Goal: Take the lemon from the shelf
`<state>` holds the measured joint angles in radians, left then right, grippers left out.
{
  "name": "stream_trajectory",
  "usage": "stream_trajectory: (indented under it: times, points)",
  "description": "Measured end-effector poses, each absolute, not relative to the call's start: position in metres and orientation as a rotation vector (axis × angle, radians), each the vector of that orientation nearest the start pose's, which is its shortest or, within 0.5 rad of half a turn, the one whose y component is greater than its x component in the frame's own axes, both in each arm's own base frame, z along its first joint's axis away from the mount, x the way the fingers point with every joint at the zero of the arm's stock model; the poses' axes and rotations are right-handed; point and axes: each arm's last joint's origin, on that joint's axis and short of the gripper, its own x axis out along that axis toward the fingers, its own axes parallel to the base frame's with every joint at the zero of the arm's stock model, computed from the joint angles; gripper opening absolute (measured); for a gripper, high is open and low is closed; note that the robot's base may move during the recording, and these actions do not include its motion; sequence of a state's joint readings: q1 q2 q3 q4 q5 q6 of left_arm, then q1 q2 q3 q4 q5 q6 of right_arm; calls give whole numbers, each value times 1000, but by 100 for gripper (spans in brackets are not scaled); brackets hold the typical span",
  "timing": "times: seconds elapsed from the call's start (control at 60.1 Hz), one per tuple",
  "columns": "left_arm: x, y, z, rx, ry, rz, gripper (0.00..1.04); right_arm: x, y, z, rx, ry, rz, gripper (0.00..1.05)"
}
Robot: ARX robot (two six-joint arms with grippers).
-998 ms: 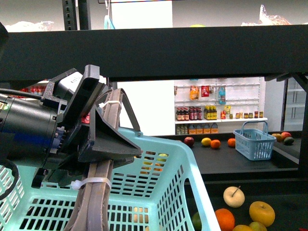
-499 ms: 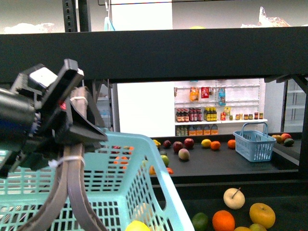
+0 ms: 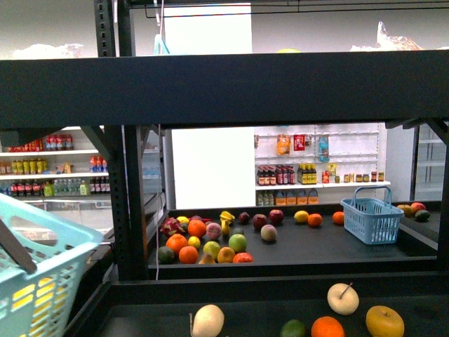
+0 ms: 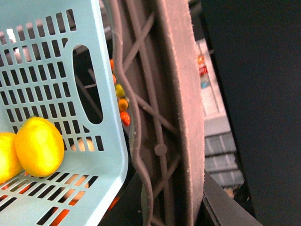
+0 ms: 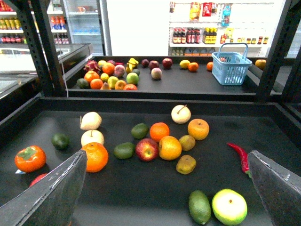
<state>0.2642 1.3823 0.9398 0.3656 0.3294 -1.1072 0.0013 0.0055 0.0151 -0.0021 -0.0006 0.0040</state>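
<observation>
A: Where's our smooth pale-yellow oval lemon (image 4: 40, 147)?
B: In the pale-teal slotted plastic basket (image 4: 56, 56); likely firm, waxy, slippery — we'd pinch its waist; right jaws spread wide, empty; left jaws shut on the basket's handle.

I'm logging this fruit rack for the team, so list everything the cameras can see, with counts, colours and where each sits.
Black metal display shelf: one, black, spanning the front and right wrist views.
Pale turquoise slotted plastic basket: one, at the left arm, seen in the left wrist view and at the front view's left edge.
Bright yellow oval lemons: two, yellow, inside that basket.
Loose mixed fruit: many, orange, green, red, yellow and cream, on the near tray.
Red chilli pepper: one, red, near tray.
Far fruit pile: many, mixed colours, rear tray.
Blue plastic handled basket: one, rear tray.
White store shelves of bottles: background.
Left claw: shut on the turquoise basket's handle.
Right claw: open, above the near tray.
</observation>
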Motion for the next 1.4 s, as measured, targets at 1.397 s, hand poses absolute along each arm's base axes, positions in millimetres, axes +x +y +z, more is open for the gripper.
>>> stream_trajectory:
  times: [1.397]
  points:
    - [307, 198, 248, -1337, -119, 130, 10, 97, 0, 168, 4, -7, 2, 102]
